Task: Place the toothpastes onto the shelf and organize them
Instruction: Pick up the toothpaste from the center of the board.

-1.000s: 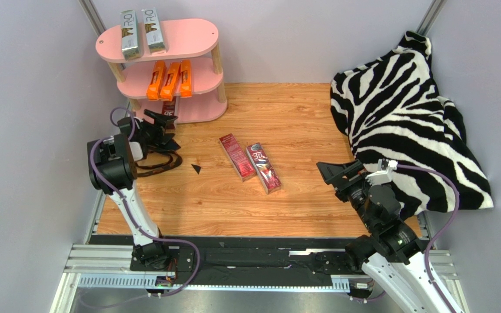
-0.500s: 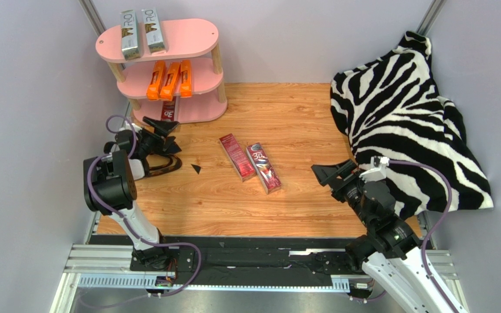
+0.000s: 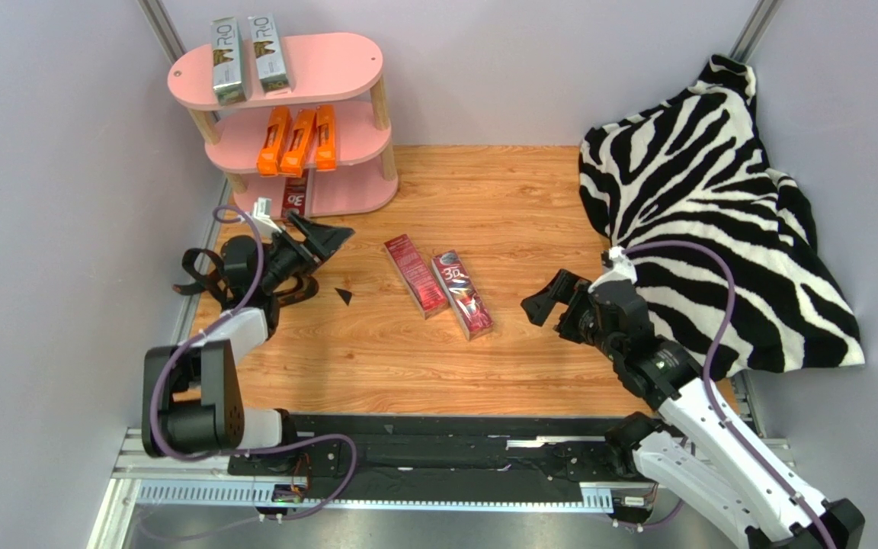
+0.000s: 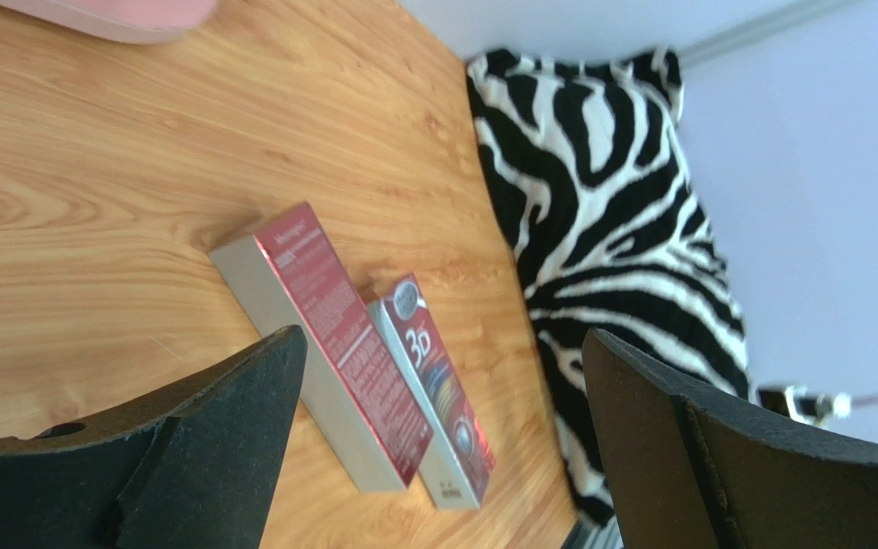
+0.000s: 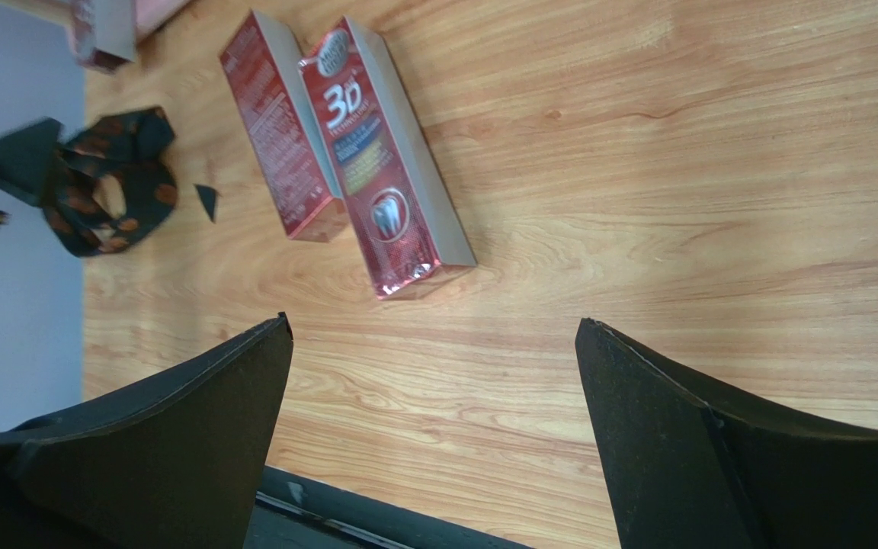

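Toothpastes (image 3: pixel 415 275), the dark red two, side by side mid-worktop (image 3: pixel 501 355); shelf (image 3: pixel 335 63) at 11 o'clock, with silver-grey cartons (image 3: pixel 226 57) topmost and orange cartons (image 3: pixel 295 140) beneath. Left claw (image 3: pixel 320 237) and right claw (image 3: pixel 547 300) agape, empty.
Left wrist: pair toward 6 o'clock.
Right wrist: pair toward 11 o'clock.

Robot test cell in a lab, not a lived-in room. Two robot arms (image 3: pixel 684 389) are bolted to a slotted aluminium rail (image 3: pixel 169 463) at the near edge of a wood-grain table (image 3: pixel 524 206), with purple cables (image 3: pixel 730 292) looping along them. Plain pale walls (image 3: pixel 501 69) box the table in on three sides. Staged props: a pink shelf (image 3: pixel 329 63) just beyond the left gripper (image 3: pixel 315 235), and a zebra-print cloth (image 3: pixel 707 195) heaped just right of the right gripper (image 3: pixel 544 300).
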